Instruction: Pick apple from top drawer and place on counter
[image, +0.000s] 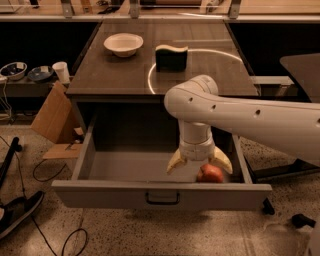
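The claw (199, 164) hangs low inside the open drawer (100, 194), fingers spread wide and gripping nothing. The apple (210, 174) lies between their tips, by the drawer's front right corner. On the surface (115, 75), a bowl (123, 44) sits near the far left corner, a sponge (171, 57) mid-surface.

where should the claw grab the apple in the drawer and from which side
Take the apple across its round middle, coming straight down. It sits low in the drawer by the front panel and right wall, so sideways approaches look blocked. The claw hangs just above it, open.
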